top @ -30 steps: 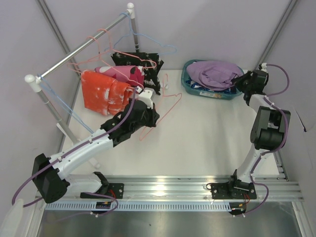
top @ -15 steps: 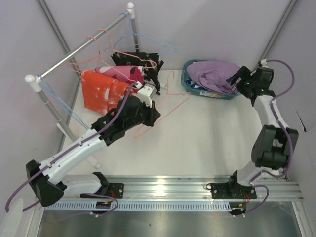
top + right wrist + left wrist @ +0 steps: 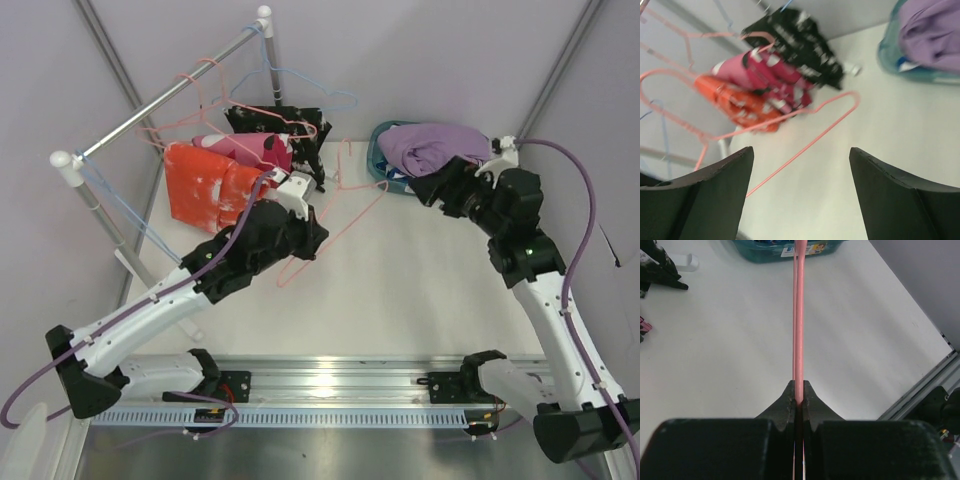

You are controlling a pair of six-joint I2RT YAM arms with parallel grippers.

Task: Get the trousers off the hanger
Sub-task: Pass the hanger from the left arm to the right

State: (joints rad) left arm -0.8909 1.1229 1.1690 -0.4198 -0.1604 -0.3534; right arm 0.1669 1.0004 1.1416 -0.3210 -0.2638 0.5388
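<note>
Left pincer (image 3: 799, 400) clamped the bare pink hanger (image 3: 798, 315); right pincer (image 3: 800, 152) gaped empty; the thin wire could twist loose, or snag the orange trousers (image 3: 205, 190) nearby.

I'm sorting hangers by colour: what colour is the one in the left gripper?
Pink. The hanger, clamped in the left gripper, shows best in the left wrist view.
</note>
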